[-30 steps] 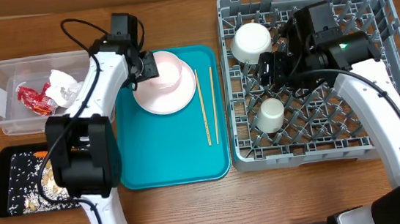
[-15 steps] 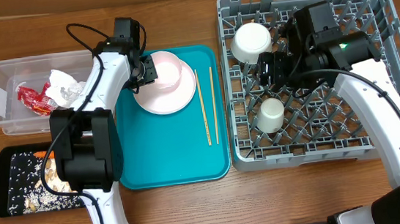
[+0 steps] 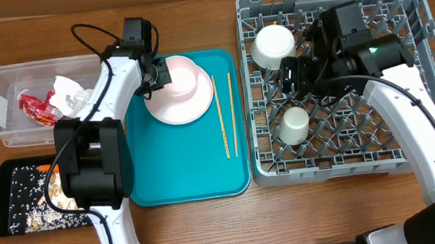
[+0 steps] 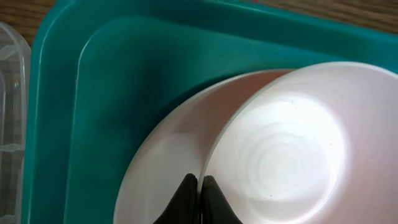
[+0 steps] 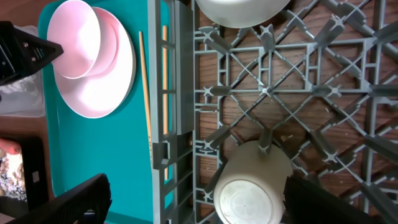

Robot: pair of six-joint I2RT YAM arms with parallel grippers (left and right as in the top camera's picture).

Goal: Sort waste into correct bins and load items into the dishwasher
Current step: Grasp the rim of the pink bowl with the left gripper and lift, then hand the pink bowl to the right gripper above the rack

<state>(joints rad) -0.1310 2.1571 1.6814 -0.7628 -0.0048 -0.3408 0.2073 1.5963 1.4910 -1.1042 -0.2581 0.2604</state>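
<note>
A whitish bowl sits on the pale pink plate at the back of the teal tray. My left gripper is shut on the bowl's left rim, one finger inside and one outside, over the plate. Two chopsticks lie on the tray's right side. In the grey dish rack stand another bowl and a white cup. My right gripper hangs open above the rack between them, holding nothing. The cup lies below its spread fingers.
A clear tub at the left holds a red wrapper and crumpled paper. In front of it, a black tray holds crumbly scraps. The left arm's base stands between the black tray and the teal tray.
My left gripper's fingers have closed onto the bowl's rim. The right gripper is open as before; its arm has stayed in place.
</note>
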